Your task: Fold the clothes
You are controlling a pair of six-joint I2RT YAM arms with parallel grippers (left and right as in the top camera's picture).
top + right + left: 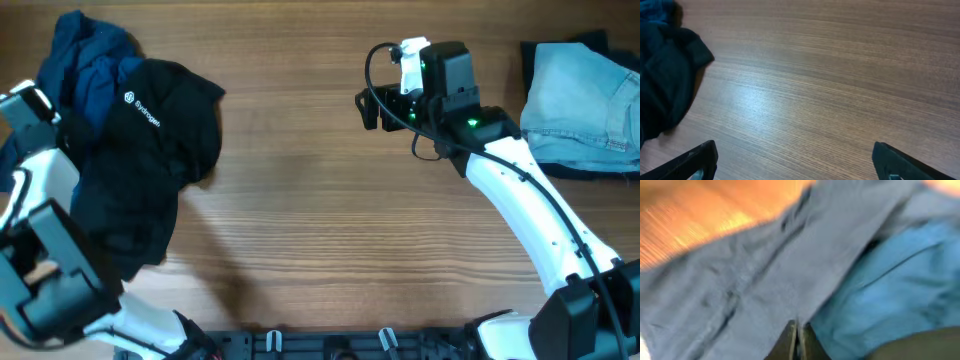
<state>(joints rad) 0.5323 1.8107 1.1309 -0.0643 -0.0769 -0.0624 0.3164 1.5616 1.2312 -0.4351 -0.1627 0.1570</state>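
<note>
At the worktop's left, your left pincer clenches the limp, light clothes; right pincer gapes. Grip hems; they'll sag.

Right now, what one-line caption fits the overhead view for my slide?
Folding task: left gripper closed at the dark clothes, right gripper open above the table, pale denim at its right edge.

Readable white logo on black top

- A robotics lab bench: a white-and-black left arm and right arm stand at the near edge of a wood-grain table.
- Loose clothes heaped far left; pale denim folded far right.
</note>
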